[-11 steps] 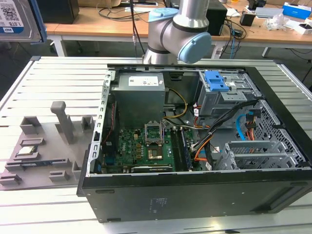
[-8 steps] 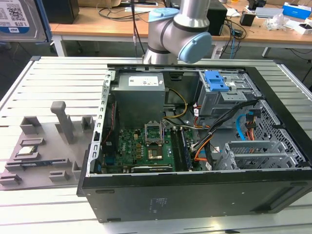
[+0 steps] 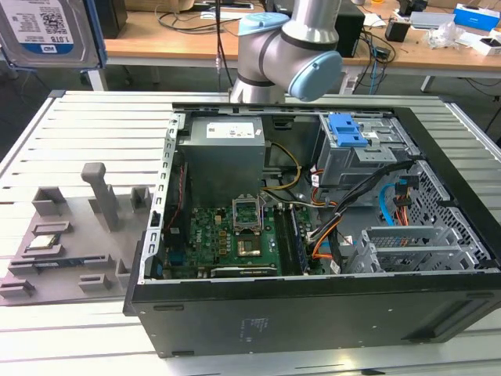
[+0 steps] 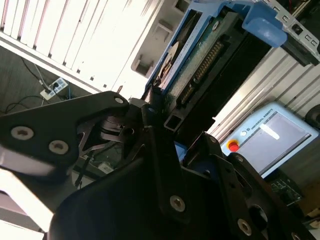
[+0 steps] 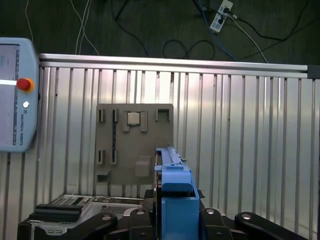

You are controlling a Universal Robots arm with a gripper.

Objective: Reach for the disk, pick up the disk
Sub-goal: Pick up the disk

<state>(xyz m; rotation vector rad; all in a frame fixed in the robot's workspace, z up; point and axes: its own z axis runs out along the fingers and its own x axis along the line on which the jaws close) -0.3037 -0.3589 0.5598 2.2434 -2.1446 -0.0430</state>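
**Claw closed on the disk, clear of the table**

Claw fingers were narrow and pressed on the disk, which sat between them and reached out past their tips. In the first wrist view the disk was seen from its thin edge, with one blue side rail turned to the camera. In the second wrist view its row of connector pins and the other blue rail were visible just beyond the fingertips.

Well beyond the claw's tips lay the ribbed metal table, and the disk did not touch it. On that table, straight ahead of the claw, was a grey plate with small slots and one square chip in it. To one side of the claw's line lay a control tablet with a red button.

In the exterior view the disk showed its labelled face high up at the exterior view's left. The open computer case stood well apart from the disk, on the table. Inside the case was a grey drive cage with a blue latch.
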